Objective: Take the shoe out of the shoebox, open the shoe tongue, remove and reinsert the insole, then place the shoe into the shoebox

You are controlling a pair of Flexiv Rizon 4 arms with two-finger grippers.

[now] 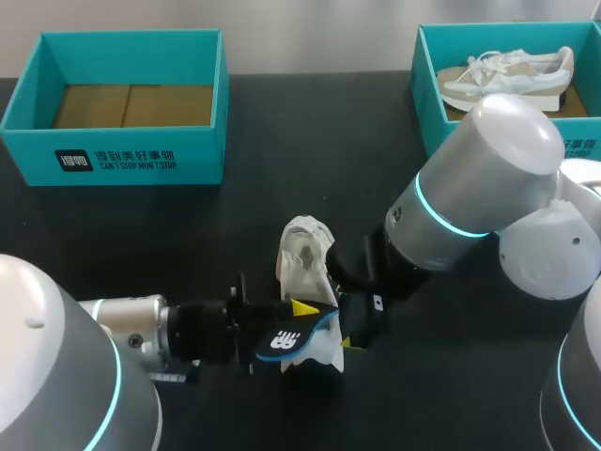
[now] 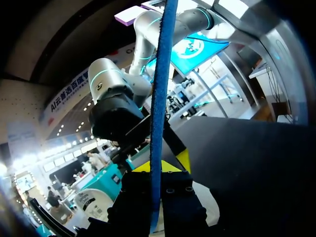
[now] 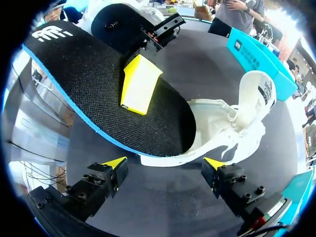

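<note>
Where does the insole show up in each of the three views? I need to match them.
Head view: insole low centre, over the shoe's near end, in the left gripper.
Left wrist view: edge-on, a blue strip between the fingers of that gripper.
Right wrist view: black face, ahead of the right gripper, tip at the shoe.
Shared landmark: the left gripper's yellow tip clamping it.

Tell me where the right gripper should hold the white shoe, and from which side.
Probably the raised wall at the far end of the shoe, pinched from above across its thickness. It stands upright and thin, and lies clear of the insole, which the left gripper holds at the opening's near end. The right gripper, open, has the shoe ahead.
</note>
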